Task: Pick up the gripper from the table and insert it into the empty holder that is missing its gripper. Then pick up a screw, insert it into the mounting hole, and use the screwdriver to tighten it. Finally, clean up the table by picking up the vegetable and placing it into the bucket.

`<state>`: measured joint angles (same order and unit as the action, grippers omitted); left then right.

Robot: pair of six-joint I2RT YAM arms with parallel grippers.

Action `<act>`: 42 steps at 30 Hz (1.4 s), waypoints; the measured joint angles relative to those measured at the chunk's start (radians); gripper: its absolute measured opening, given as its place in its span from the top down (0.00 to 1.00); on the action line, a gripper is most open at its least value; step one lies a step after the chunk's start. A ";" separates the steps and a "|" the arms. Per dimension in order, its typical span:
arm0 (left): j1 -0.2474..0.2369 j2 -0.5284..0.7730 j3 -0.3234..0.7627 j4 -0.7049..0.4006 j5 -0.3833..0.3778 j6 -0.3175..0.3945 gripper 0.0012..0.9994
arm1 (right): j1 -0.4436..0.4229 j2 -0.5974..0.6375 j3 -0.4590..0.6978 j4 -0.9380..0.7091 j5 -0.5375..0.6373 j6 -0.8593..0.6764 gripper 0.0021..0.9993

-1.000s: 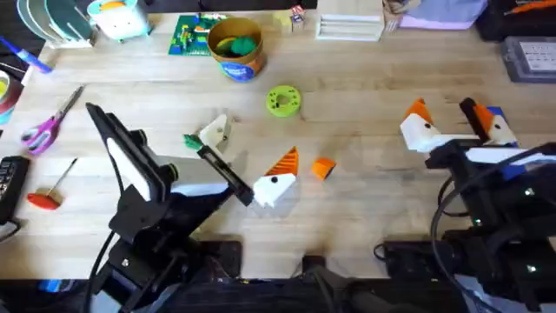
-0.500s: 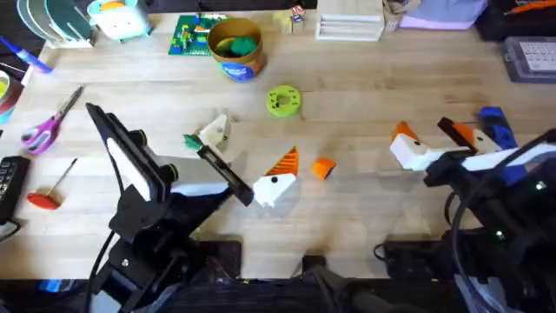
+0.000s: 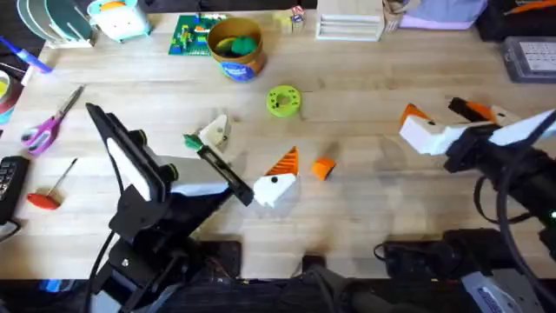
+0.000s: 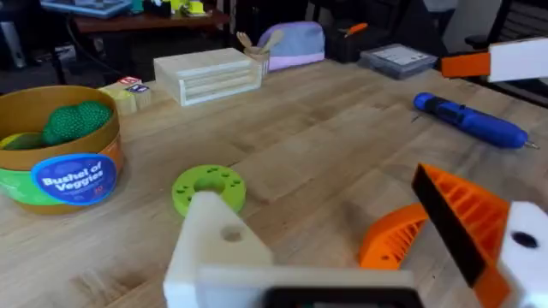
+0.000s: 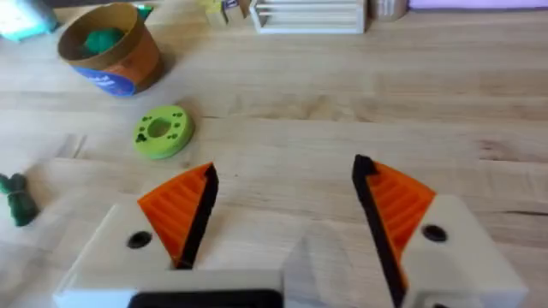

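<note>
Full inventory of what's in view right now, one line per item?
table: 1, light wood, under everything
bucket: 1, yellow-orange with blue label, far side
disc: 1, lime green, middle
vegetable: 1, green, left of centre
mounted finger: 1, white with orange ribbed face, centre, on the left tool
loose finger: 1, orange, beside the mounted finger
screwdriver: 1, blue, lying flat near the right tool
scissors: 1, purple handles, far left
red-handled tool: 1, left edge
holder: 1, bare white mount on the left tool, left of centre
right tool: 1, white and orange, open, empty, right side
</note>
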<state>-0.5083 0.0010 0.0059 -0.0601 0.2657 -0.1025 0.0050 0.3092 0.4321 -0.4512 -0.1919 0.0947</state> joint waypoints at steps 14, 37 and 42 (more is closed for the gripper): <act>0.000 0.000 0.000 0.000 0.000 0.000 0.01 | 0.259 0.395 0.280 -0.229 -0.096 -0.102 0.01; 0.000 0.000 0.000 0.000 0.000 0.000 0.01 | 0.573 0.758 0.325 -0.219 -0.106 0.001 0.01; 0.000 0.000 0.000 0.000 0.000 0.000 0.01 | 0.680 0.758 0.325 -0.242 0.002 0.006 0.01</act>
<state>-0.5083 0.0010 0.0059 -0.0601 0.2657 -0.1024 0.6849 1.0676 0.7570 -0.6933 -0.1895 0.1009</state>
